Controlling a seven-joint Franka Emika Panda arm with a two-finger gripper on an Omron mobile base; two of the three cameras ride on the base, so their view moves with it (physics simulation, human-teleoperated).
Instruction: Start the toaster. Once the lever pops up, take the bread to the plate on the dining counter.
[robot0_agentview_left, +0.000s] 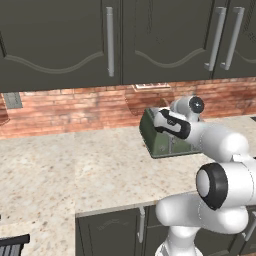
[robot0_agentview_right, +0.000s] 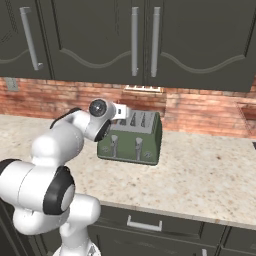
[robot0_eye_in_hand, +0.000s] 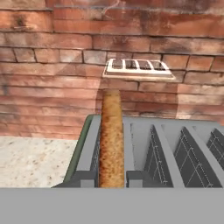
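The toaster (robot0_agentview_right: 131, 139) stands on the speckled worktop (robot0_agentview_right: 210, 175) against the brick wall (robot0_eye_in_hand: 52, 65), and the bread (robot0_eye_in_hand: 111, 140) rises edge-on out of its end slot, so the job looks to be at the lifting-out step. The hand (robot0_agentview_right: 121, 112) sits just above the toaster's slotted top with its fingers drawn narrow; they seem pinched on the slice, though the grip itself is hidden. Next comes a straight upward pull clear of the slot, then the carry to the dining counter's plate; no brand or writing is legible, only a white wall outlet (robot0_eye_in_hand: 138, 68) behind.
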